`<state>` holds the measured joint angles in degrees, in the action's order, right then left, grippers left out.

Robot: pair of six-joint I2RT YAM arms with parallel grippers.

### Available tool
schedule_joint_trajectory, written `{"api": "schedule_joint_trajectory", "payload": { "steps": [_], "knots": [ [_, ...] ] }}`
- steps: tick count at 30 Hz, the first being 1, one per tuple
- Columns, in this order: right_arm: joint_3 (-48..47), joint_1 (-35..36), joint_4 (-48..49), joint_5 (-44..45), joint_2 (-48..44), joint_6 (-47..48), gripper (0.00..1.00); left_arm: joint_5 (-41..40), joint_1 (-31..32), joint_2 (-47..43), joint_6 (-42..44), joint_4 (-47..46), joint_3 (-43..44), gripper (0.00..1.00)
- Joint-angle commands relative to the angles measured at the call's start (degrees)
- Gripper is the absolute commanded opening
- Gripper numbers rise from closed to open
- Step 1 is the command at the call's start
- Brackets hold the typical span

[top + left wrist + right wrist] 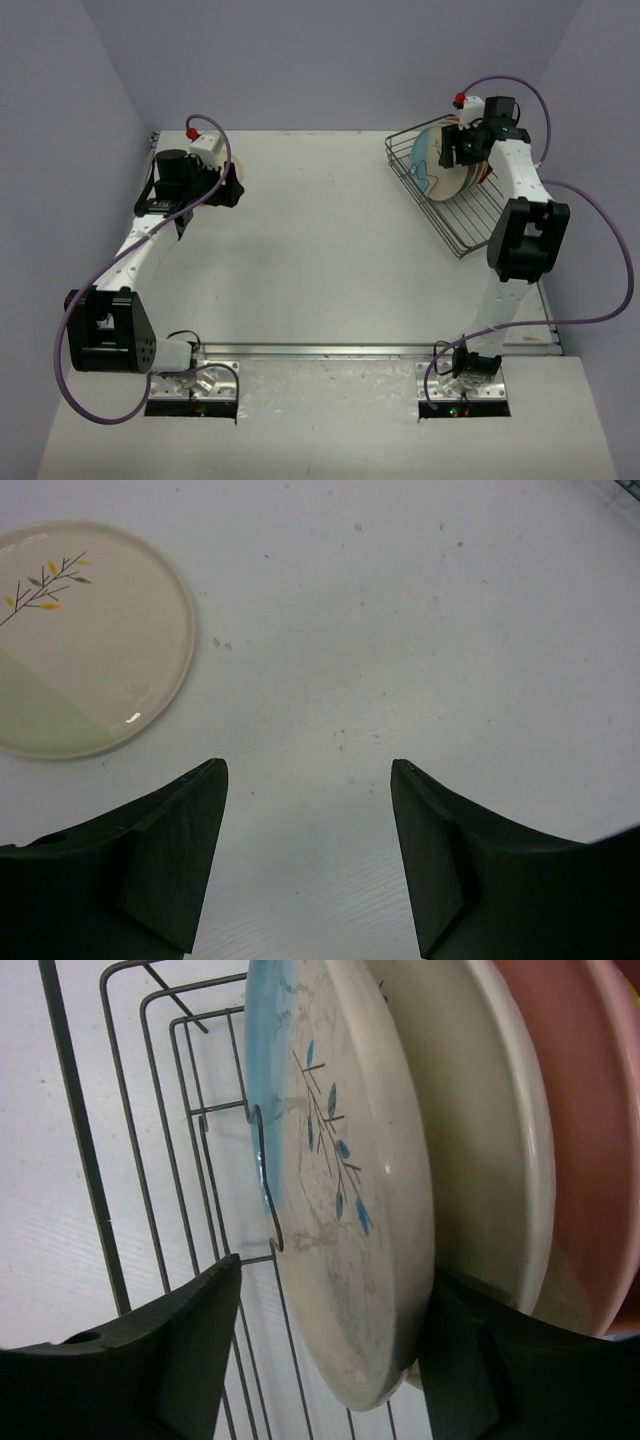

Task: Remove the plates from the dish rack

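The left gripper (308,770) hangs well above the table (450,630), fingers spread and empty, beside a green-segment plate (90,640) lying flat, apparently already unloaded. Farther off, the next pickup is in hand: the right gripper (335,1270) straddles the rim of the blue-segment plate (340,1160), fingers apart with a gap showing on one side, not yet pinching. It must close firmly, then lift clear of the wires. The dish rack (460,225) holds that plate on edge, with another cream plate (480,1140) and a pink plate (590,1110) behind.
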<state>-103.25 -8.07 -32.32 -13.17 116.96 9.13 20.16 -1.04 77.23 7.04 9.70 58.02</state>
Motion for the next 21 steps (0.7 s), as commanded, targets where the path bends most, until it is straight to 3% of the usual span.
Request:
{"api": "schedule_joint_trajectory", "payload": {
  "steps": [1, 15, 18, 20, 21],
  "knots": [
    [-0.85, 0.6, 0.27, -11.77, 0.18, -2.32, 0.61, 0.97, 0.42, -0.28, -0.71, -1.96, 2.01, 0.64],
    [0.42, 0.53, 0.17, -11.88, -4.05, -1.9, 0.16, 1.36, 0.41, -0.22, -1.07, -2.31, 1.83, 0.66],
    [-0.05, 0.6, 0.24, -9.72, -5.32, -0.62, 0.04, 1.46, 0.42, -0.12, -1.07, -2.04, 2.34, 0.72],
    [-0.68, 0.54, 0.22, -7.95, -6.5, 0.67, 0.0, 1.7, 0.4, 0.03, -1.18, -1.54, 2.98, 0.89],
    [-1.16, 0.6, 0.16, -7.46, -6.96, 1.38, 0.0, 1.94, 0.34, 0.03, -1.27, -1.32, 3.28, 0.91]
  ]
}}
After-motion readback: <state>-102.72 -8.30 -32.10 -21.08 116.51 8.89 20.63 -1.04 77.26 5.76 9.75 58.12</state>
